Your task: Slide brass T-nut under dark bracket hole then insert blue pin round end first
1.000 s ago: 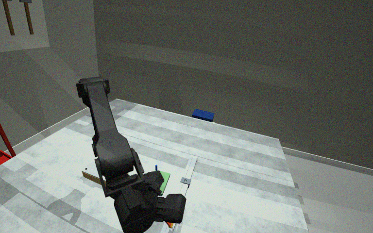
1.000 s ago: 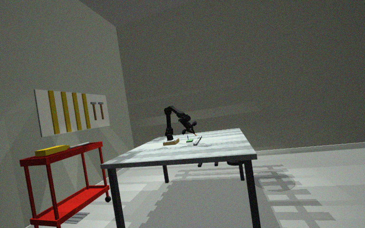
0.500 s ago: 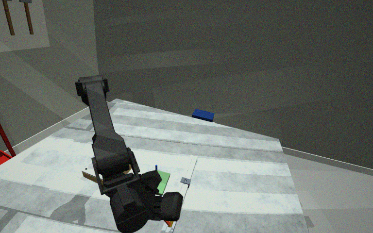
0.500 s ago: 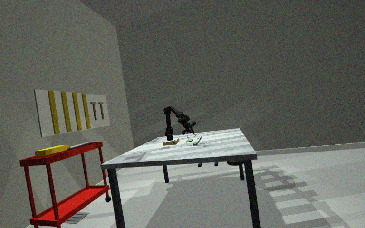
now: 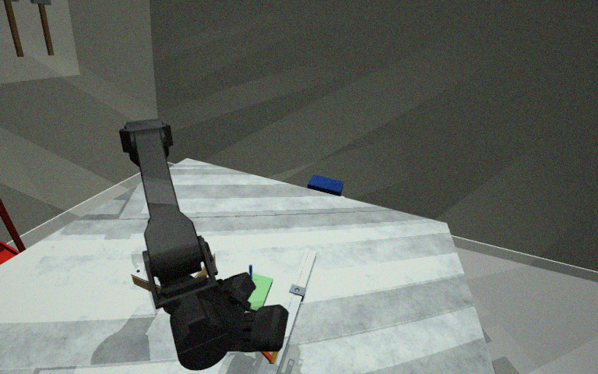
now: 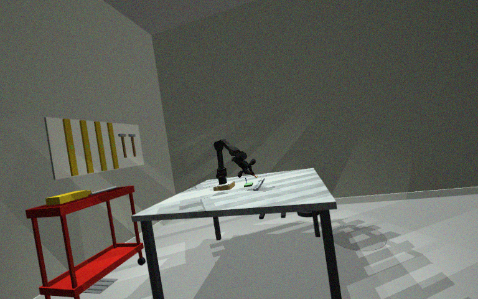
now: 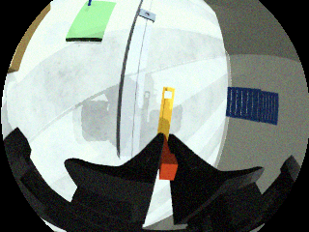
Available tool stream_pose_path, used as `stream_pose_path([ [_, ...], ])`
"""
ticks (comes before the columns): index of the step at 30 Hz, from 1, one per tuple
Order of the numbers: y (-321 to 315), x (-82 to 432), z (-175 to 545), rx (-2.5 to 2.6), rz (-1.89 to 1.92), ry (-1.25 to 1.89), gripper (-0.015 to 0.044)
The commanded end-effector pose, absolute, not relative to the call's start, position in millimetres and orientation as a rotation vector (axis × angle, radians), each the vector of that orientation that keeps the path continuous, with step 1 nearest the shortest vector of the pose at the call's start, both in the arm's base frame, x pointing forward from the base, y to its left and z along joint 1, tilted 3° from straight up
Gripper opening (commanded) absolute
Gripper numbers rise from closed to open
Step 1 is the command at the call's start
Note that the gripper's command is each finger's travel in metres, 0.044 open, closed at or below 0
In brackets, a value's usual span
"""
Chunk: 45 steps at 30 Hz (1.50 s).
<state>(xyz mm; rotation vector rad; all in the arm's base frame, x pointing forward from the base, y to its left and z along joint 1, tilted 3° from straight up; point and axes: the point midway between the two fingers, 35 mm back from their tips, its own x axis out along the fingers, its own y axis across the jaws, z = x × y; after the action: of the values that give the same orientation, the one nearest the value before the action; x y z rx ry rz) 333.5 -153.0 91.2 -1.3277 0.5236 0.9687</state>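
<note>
Grasping, with the gripper (image 5: 263,351) (image 6: 255,175) (image 7: 165,138): clenched on the orange handle (image 5: 267,355) (image 6: 256,177) (image 7: 168,166) of the nut (image 5: 274,356) (image 7: 166,111). In the wrist view, pinched by the handle between the fingertips, with the blunt orange end showing on the near side of the pinch. Projecting past the fingertips on the far side, with the square hole visible near the outer end. Held roughly in line with the fingers, not crosswise.

Outside the slot at present. Seen just beside the rail (image 5: 306,269) (image 6: 261,184) (image 7: 130,97) in the wrist view, to its right in that picture and pointing nearly parallel to its length. Cannot tell the exact height over the table (image 5: 396,273) (image 6: 267,197) (image 7: 193,63).

Mounted across the rail, farther along it from the nut: the bracket (image 5: 302,291) (image 7: 152,17), with its hole showing from the top view. Well apart from the gripper. Too small to make out in the exterior view.

Lying on the table to one side of the rail, apart from it: the green tray (image 5: 263,288) (image 6: 248,185) (image 7: 92,21). Standing upright at the tray, and apart from the gripper: the blue pin (image 5: 251,271) (image 6: 246,180) (image 7: 90,2). Partly cropped in the wrist view.
</note>
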Motion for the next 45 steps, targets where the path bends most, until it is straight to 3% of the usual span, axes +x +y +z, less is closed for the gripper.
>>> stream_pose_path([
  [1, -151, 331, 93, -1.342, 0.958, 0.504, -0.0150],
  [45, -148, 320, 84, -1.408, 0.881, 0.417, -0.0150],
])
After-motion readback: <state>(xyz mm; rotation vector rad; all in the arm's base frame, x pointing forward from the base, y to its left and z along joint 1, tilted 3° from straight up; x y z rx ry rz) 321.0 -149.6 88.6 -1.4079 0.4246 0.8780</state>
